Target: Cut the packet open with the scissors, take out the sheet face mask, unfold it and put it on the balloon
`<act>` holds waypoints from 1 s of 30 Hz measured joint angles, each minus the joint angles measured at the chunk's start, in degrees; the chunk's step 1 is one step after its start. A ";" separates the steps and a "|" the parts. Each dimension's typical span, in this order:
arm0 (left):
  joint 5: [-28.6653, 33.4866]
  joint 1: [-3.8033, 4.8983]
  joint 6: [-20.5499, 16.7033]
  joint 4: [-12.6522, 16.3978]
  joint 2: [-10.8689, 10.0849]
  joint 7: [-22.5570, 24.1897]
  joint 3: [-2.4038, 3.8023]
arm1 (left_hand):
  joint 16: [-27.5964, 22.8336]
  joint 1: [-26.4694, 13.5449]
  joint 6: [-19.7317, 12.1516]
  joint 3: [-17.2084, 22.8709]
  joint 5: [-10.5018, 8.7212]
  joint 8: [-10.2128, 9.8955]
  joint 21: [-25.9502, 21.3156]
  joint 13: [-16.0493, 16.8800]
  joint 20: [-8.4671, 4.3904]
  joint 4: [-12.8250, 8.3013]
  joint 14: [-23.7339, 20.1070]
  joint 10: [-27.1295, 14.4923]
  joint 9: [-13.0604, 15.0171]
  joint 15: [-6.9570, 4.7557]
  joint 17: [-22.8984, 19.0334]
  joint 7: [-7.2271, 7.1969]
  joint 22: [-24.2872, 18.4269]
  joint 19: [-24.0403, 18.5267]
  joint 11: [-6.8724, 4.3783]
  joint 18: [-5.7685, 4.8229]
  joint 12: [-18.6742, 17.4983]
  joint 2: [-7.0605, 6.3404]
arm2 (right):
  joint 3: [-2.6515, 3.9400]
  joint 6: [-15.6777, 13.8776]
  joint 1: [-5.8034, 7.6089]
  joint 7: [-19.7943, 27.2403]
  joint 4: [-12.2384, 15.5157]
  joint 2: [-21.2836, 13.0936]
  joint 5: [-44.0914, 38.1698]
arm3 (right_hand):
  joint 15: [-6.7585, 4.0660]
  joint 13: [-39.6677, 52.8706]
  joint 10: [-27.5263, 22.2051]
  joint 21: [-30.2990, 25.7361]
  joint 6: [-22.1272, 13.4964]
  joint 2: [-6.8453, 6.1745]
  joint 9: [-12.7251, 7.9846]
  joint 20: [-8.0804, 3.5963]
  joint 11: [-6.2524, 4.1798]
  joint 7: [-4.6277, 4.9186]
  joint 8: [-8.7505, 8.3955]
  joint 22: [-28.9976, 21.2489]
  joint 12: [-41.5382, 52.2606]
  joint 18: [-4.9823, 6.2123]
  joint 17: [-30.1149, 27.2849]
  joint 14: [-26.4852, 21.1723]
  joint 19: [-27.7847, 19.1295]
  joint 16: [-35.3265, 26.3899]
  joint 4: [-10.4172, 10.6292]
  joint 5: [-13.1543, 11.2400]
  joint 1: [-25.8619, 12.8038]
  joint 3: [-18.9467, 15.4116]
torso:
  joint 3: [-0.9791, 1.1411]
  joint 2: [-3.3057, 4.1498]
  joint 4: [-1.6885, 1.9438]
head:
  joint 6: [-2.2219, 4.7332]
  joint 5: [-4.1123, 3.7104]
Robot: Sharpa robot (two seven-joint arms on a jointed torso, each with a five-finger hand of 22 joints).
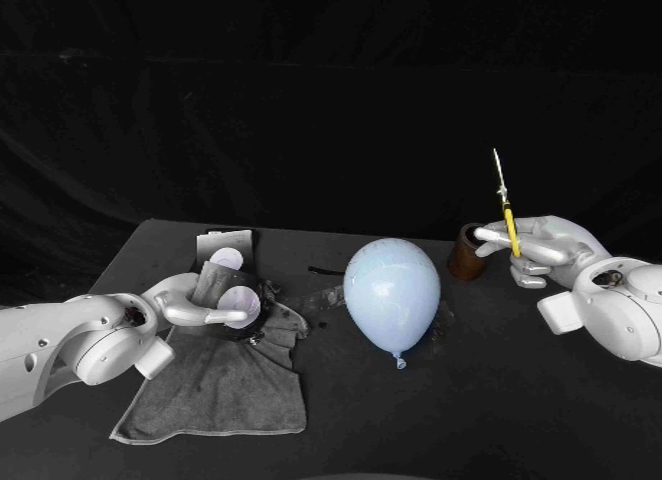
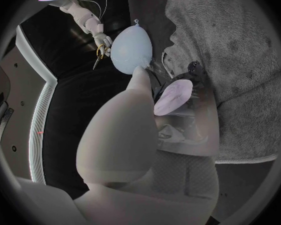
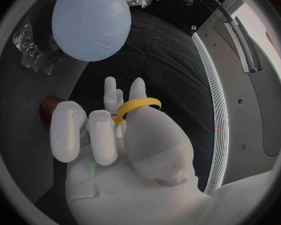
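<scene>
My left hand (image 1: pixel 201 300) holds the silver packet (image 1: pixel 220 241) upright above the grey towel (image 1: pixel 216 385) at the table's left. In the left wrist view the packet (image 2: pixel 181 135) lies against that hand's fingers (image 2: pixel 173 97). The pale blue balloon (image 1: pixel 393 288) lies in the middle of the table, knot toward me, and shows as well in the wrist views (image 2: pixel 131 50) (image 3: pixel 90 22). My right hand (image 1: pixel 540 250) grips the yellow-handled scissors (image 1: pixel 507 215) to the balloon's right, blades together and pointing up. A yellow handle ring (image 3: pixel 139 107) sits round a finger of the right hand (image 3: pixel 115 140).
A brown holder (image 1: pixel 465 255) stands just left of the right hand. Crumpled clear plastic (image 1: pixel 325 298) lies between the towel and the balloon. The table top runs on below the towel, out of the picture.
</scene>
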 measured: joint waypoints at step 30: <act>-1.36 3.98 0.91 -1.95 -2.28 3.19 0.38 | 9.65 0.42 5.30 -1.35 0.24 1.82 -0.22 0.02 -0.22 -0.07 -4.62 3.11 -3.05 -0.30 2.81 0.46 0.11 -1.83 -0.19 0.93 5.11 0.80 | 0.00 -0.03 -0.02 -0.01 -0.39 0.36 0.03 | 0.00 -0.01 -0.10 0.00 0.01 -0.08 -0.05 0.00 -0.10 -0.02 0.00 0.02 0.00 0.00 -0.14 0.00 0.00 -0.20 0.00 0.00 -0.08 0.00 | 0.09 -0.02 -0.07 | -0.16 0.40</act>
